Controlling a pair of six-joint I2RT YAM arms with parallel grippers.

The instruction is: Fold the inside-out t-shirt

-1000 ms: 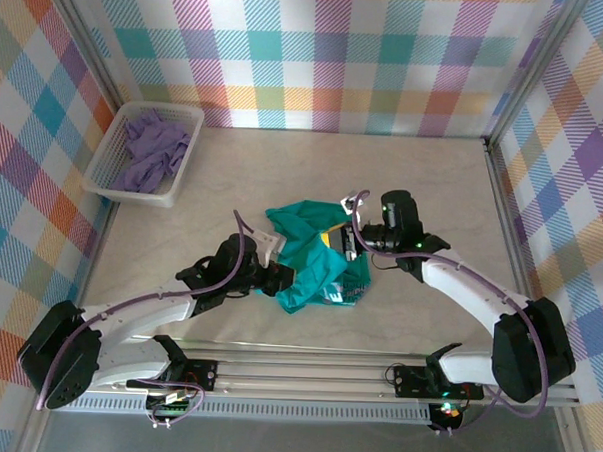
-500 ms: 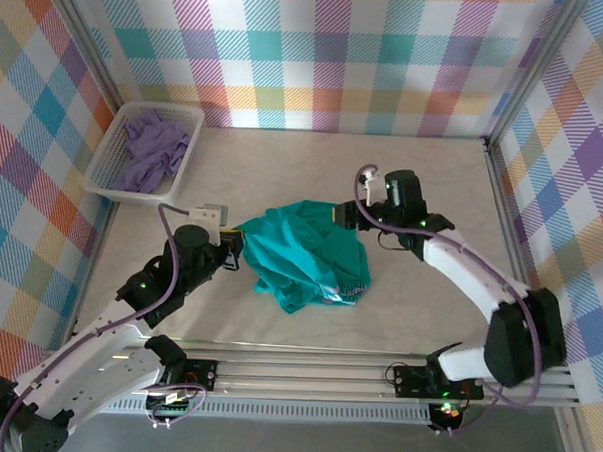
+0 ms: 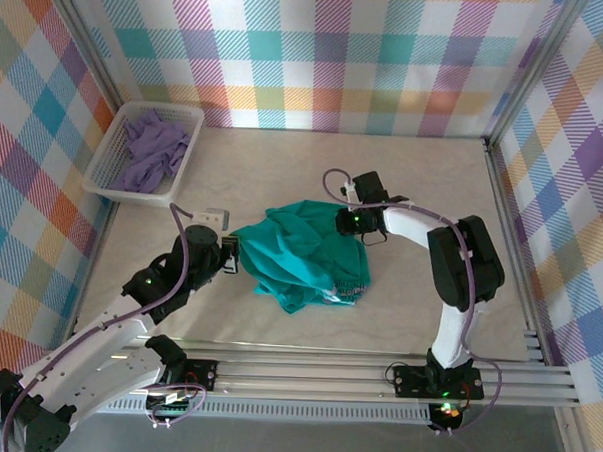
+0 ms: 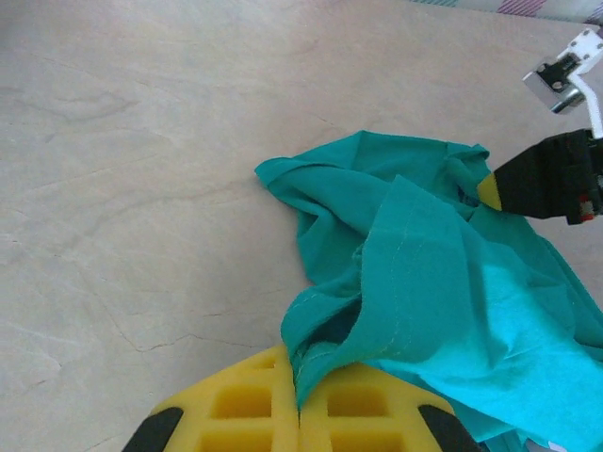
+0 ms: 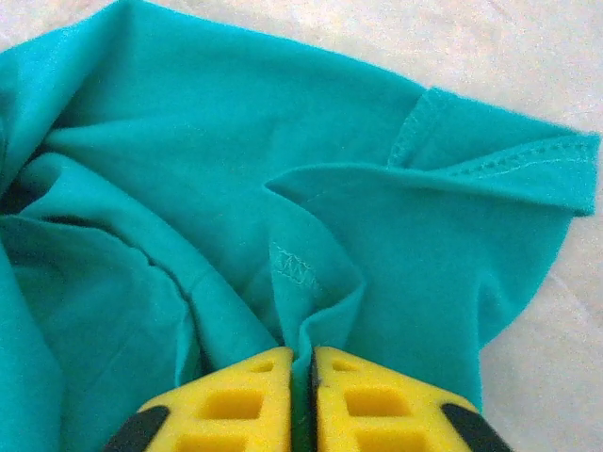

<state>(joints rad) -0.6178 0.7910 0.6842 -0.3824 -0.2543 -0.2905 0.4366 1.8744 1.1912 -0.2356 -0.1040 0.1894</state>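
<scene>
- White mesh basket [image 3: 133, 195] sitting at the table's far-left corner.
- Lavender-purple garment [image 3: 150, 149] lying crumpled inside the basket.
- Beige marbled table [image 3: 284, 165] lying within pastel plaid walls [image 3: 329, 57].

**Robotics laboratory test cell.** A pale marbled tabletop [image 3: 434, 172] is enclosed by pastel plaid-patterned walls [image 3: 339, 57], with a slotted aluminium rail [image 3: 305, 371] at its near edge carrying the white-and-black left arm [image 3: 88, 339] and right arm [image 3: 414, 223]. A white plastic mesh basket [image 3: 129, 194] sits in the far left corner.
</scene>
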